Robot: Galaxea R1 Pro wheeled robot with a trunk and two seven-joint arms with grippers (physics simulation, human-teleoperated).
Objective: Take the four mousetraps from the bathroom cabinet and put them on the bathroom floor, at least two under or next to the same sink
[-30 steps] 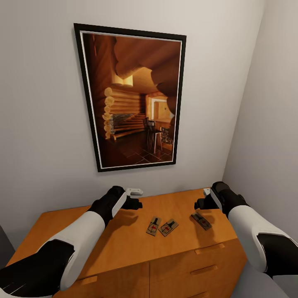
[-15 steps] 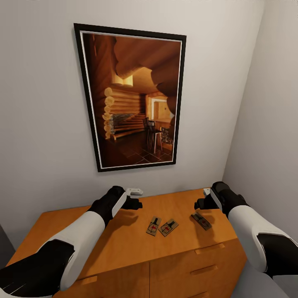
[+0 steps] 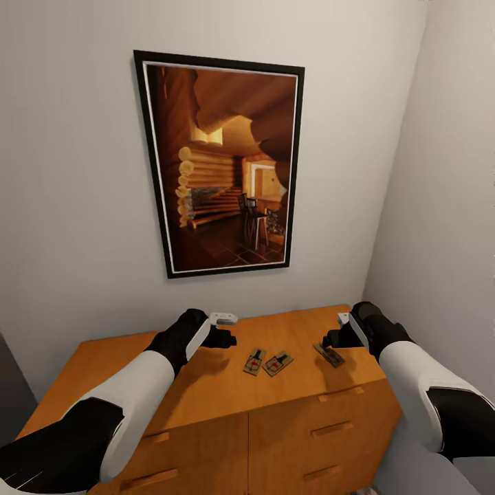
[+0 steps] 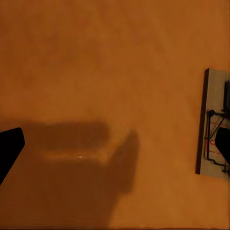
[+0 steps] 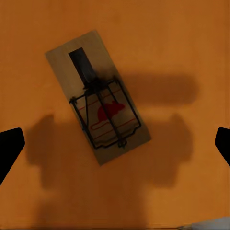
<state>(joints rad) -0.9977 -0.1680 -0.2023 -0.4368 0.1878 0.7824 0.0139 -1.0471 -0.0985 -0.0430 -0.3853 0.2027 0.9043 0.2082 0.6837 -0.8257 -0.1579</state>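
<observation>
Three mousetraps lie on the flat top of the orange-brown cabinet (image 3: 206, 385): two side by side (image 3: 255, 361) (image 3: 277, 363) and a third (image 3: 329, 355) further right. My left gripper (image 3: 225, 338) hovers open over the top, left of the pair. In the left wrist view one mousetrap (image 4: 213, 129) lies beside a black fingertip (image 4: 9, 148) span, with bare wood between the fingers of the left gripper (image 4: 117, 146). My right gripper (image 3: 335, 338) hangs open just above the third trap. In the right wrist view that mousetrap (image 5: 98, 108) lies tilted under the right gripper (image 5: 115, 146).
A large framed picture (image 3: 223, 165) of a log cabin hangs on the white wall behind the cabinet. Another white wall (image 3: 440, 206) closes in at the right. Drawers with bar handles (image 3: 337, 394) make up the cabinet's front.
The whole picture has shifted: the camera moved, so the cabinet looks a little farther off and more of its drawer front shows. Both grippers stay open over the top.
</observation>
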